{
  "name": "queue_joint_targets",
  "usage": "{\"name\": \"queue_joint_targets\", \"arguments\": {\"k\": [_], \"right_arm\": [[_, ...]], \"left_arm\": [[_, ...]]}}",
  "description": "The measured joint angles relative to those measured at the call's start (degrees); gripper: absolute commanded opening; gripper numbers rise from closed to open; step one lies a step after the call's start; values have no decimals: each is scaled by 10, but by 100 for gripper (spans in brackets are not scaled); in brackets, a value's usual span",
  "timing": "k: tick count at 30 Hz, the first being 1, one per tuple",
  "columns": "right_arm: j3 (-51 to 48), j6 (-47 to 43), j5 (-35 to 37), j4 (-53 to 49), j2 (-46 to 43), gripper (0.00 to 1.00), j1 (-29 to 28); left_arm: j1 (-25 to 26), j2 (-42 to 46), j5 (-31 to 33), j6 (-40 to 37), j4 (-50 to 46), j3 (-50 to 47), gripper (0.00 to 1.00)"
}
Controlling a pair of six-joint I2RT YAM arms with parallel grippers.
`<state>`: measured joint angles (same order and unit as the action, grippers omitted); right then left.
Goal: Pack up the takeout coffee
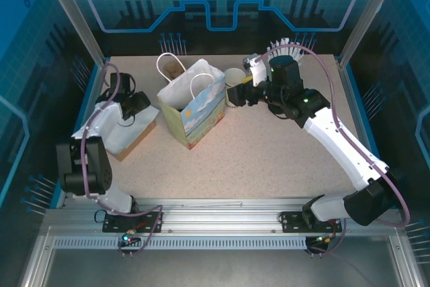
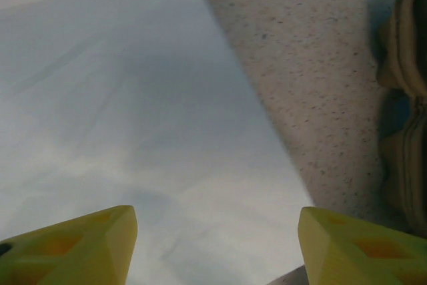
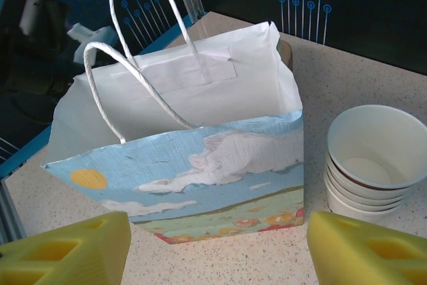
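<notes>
The takeout coffee is out of view. A paper gift bag (image 1: 193, 107) printed with sky and clouds stands open in the middle of the table, and its white inside (image 3: 200, 98) looks bare from the right wrist view. My right gripper (image 1: 236, 93) is open just right of the bag, its yellow fingers (image 3: 73, 251) spread wide and low in front of the bag's printed side with nothing between them. At the left, my left gripper (image 1: 134, 113) is open too, hovering over a flat white paper sheet (image 2: 133, 131), with its jaws (image 2: 217, 231) holding nothing.
A stack of lidless white cups (image 3: 377, 158) stands right beside the bag, close to my right gripper. The white sheet lies on a flat brown piece (image 1: 134, 142). A brown moulded cardboard thing (image 2: 407, 111) sits by the sheet. A brown shape (image 1: 173, 66) sits behind the bag.
</notes>
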<state>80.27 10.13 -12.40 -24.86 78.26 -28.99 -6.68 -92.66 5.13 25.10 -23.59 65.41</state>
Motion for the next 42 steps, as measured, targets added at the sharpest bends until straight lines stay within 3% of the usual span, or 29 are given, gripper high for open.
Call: {"name": "queue_joint_targets", "arguments": {"k": [7,13,42], "right_arm": [[0,0,2,-6,0,72,0],[0,0,5,-9,1,72,-3],[1,0,15,-13,9,73,-4]], "left_arm": [[1,-113,18,-2,-19,101,70],[1,-157,39,-17,-51,156,67],[1,-179,57,-57,-97,187,1]]}}
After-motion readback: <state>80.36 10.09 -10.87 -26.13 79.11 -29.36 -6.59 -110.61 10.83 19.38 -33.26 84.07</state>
